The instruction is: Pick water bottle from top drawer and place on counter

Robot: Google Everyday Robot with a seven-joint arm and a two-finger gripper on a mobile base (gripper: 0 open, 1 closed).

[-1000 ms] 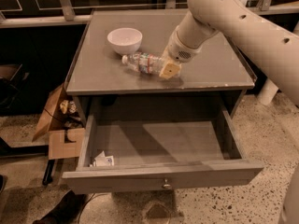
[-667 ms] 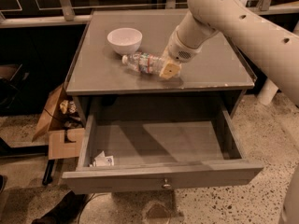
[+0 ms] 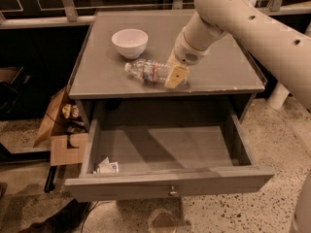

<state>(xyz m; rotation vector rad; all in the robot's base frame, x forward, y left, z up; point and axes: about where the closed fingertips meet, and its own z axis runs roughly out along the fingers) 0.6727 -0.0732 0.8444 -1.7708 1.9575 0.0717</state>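
Observation:
The water bottle (image 3: 148, 71) lies on its side on the counter (image 3: 112, 81), near the front edge, with its white cap pointing left toward the bowl. My gripper (image 3: 173, 74) is at the bottle's base end, low over the counter and touching or nearly touching the bottle. The arm comes in from the upper right. The top drawer (image 3: 167, 188) is pulled fully open below the counter, and its knob (image 3: 172, 193) is at the front centre.
A white bowl (image 3: 129, 42) stands on the counter behind and left of the bottle. A small white packet (image 3: 107, 167) lies in the drawer's front left corner. An open cardboard box (image 3: 60, 132) sits on the floor to the left of the cabinet.

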